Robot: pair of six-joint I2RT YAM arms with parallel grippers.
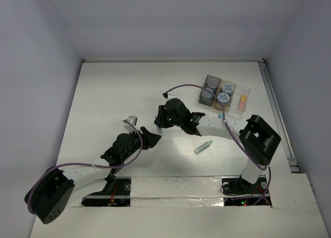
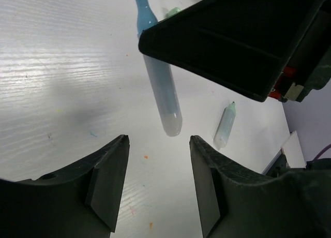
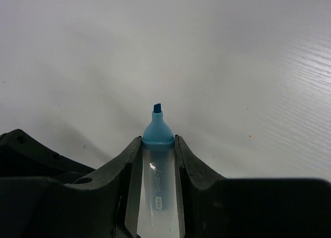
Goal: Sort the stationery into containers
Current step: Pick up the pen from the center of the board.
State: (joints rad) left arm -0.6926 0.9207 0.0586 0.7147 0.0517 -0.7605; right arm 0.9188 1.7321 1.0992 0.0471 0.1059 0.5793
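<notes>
our right claw [image 3: 158, 145] is clamped on the blue marker [image 3: 156, 191] over the desk [image 1: 129, 93], well apart from the trays [image 1: 206, 95]. left claw [image 2: 159, 145] hangs apart, empty, near its tail. we'd worry: slick barrel slips out, or the bare tip smears something.
</notes>
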